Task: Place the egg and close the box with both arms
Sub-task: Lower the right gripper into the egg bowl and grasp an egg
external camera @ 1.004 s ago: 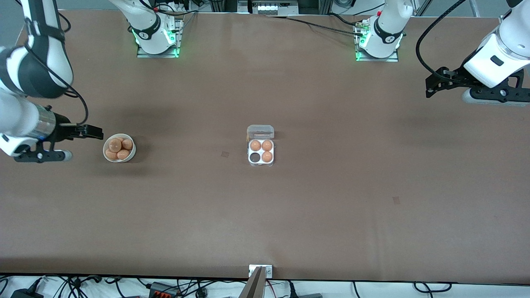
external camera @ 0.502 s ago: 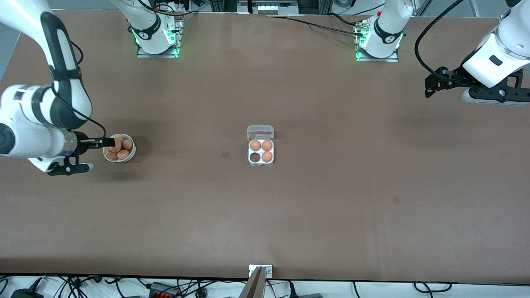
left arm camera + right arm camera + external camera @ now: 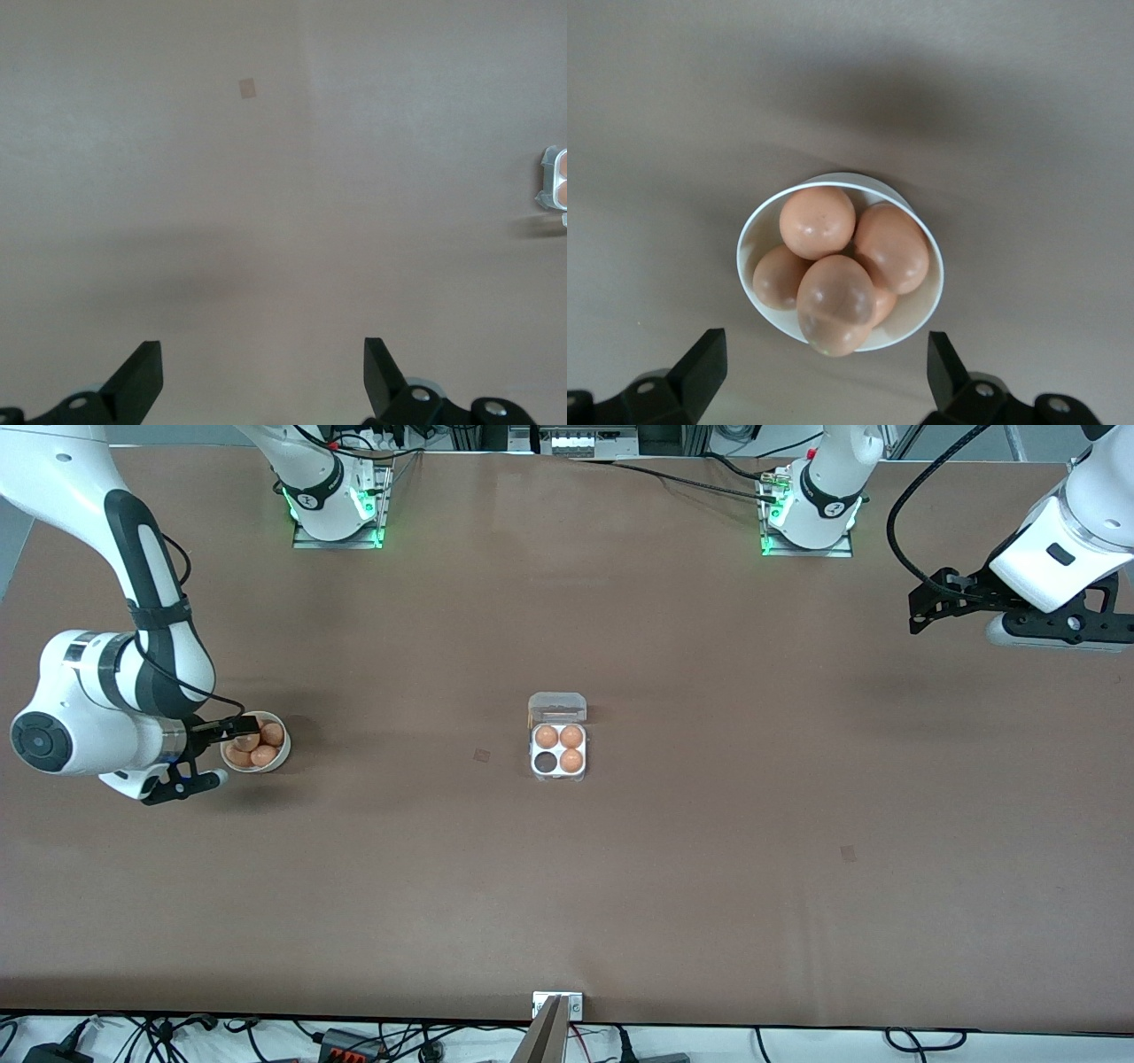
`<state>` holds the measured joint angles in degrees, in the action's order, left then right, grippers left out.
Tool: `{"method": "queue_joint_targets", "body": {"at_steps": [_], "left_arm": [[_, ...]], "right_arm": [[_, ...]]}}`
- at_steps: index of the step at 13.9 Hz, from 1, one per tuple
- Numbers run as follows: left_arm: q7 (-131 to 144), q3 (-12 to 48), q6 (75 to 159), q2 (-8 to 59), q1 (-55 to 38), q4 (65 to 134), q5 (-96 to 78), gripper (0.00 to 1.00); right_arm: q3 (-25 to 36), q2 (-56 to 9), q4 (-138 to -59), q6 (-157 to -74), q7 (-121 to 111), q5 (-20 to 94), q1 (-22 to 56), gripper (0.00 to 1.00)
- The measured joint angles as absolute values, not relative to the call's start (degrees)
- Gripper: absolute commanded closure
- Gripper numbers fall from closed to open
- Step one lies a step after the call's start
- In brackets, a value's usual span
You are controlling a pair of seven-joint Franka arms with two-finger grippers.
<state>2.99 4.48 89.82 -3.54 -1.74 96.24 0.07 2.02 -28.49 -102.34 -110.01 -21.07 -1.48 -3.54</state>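
The box (image 3: 558,760) sits mid-table, its clear lid (image 3: 557,708) folded open on the side toward the robots' bases. Three brown eggs fill its cells and one cell (image 3: 544,762) is empty. Several more brown eggs (image 3: 818,221) are heaped in a round white bowl (image 3: 833,178) toward the right arm's end of the table (image 3: 255,765). My right gripper (image 3: 236,731) hangs open just above the bowl's edge (image 3: 825,343), holding nothing. My left gripper (image 3: 920,611) waits open and empty over the bare table at the left arm's end (image 3: 262,348); the box (image 3: 555,180) shows at that view's edge.
Small dark square marks lie on the brown tabletop (image 3: 481,755) (image 3: 848,854). A metal bracket (image 3: 557,1005) sits at the table edge nearest the front camera. Cables run along the back by the two arm bases.
My right arm has swung in from the table's end, and its open gripper now hangs over the bowl of eggs. The left arm has hardly moved.
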Motion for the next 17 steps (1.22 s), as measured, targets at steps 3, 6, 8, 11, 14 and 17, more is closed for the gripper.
{"method": "queue_joint_targets", "body": {"at_steps": [3,6,8,11,14,17], "left_arm": [[2.99,4.48,89.82,-3.54,-1.74,96.24,0.07,0.00],[2.99,4.48,89.82,-3.54,-1.74,96.23,0.07,0.00],[2.99,4.48,89.82,-3.54,-1.74,96.23,0.07,0.00],[2.99,4.48,89.82,-3.54,-1.74,96.23,0.07,0.00],[2.99,4.48,89.82,-3.54,-1.74,96.23,0.07,0.00],[2.99,4.48,89.82,-3.54,-1.74,96.23,0.07,0.00]], "right_arm": [[1.93,-29.95,-102.38,-110.13,-22.16,-1.49,-3.42,0.03],[1.78,-30.48,-102.38,-110.29,-22.55,-1.59,-3.27,0.14],[1.75,-30.54,-102.40,-110.29,-22.60,-1.60,-2.99,0.16],[1.75,-30.77,-102.45,-110.29,-22.62,-1.68,-2.87,0.29],[1.76,-30.94,-102.45,-110.29,-22.67,-1.98,-2.88,0.41],[1.76,-30.95,-102.45,-110.29,-22.72,-2.23,-2.88,0.50]]}}
